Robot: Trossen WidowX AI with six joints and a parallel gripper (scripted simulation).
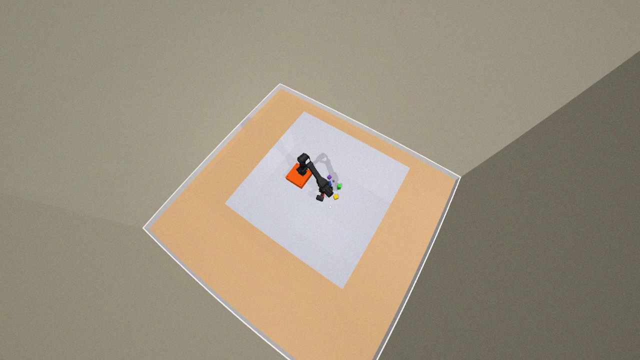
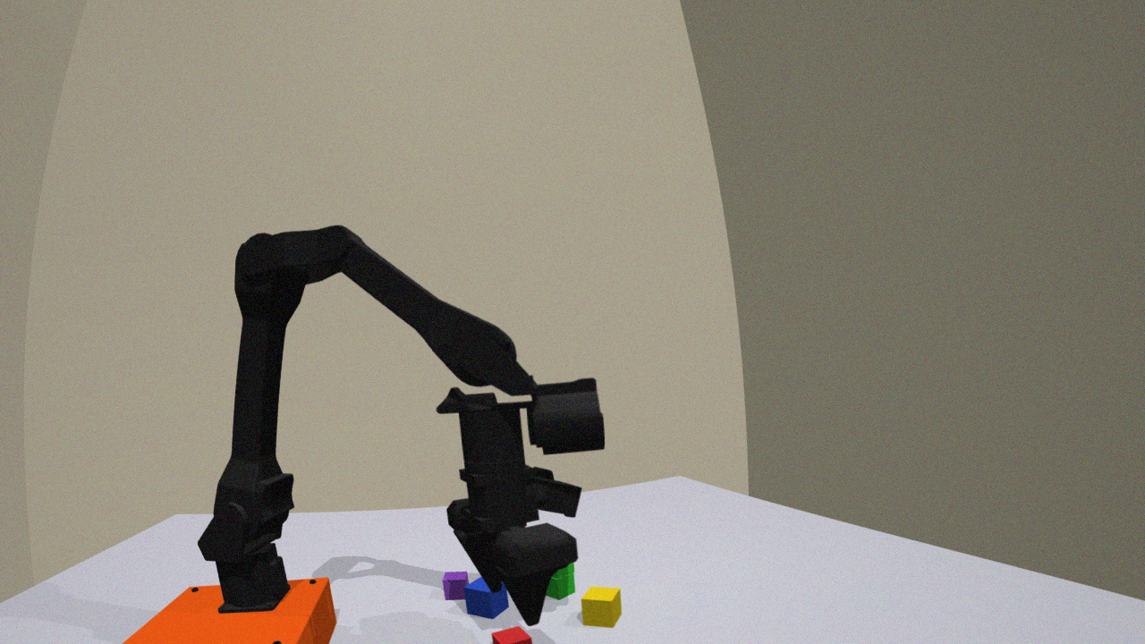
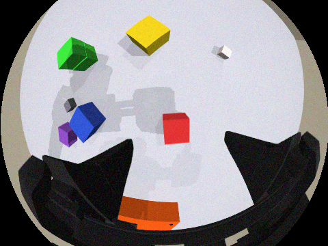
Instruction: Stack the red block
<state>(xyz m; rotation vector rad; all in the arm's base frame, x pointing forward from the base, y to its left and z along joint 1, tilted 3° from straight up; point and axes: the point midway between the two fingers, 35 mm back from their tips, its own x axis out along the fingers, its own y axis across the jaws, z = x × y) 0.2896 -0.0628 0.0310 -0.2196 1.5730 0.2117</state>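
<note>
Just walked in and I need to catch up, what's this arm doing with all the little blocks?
The arm's end effector hangs open and empty over the red block, which lies on the grey surface, not yet picked up. The green tower, two cubes high, stands off to one side, untouched. Blue, purple and yellow blocks sit nearby, apart from the red one.

From the exterior view, the tool (image 2: 524,597) covers most of the green tower (image 2: 563,582), and the red block (image 2: 511,636) is cut by the bottom edge. From the top view, you cannot make out the blocks' stacking; they are specks.
</note>
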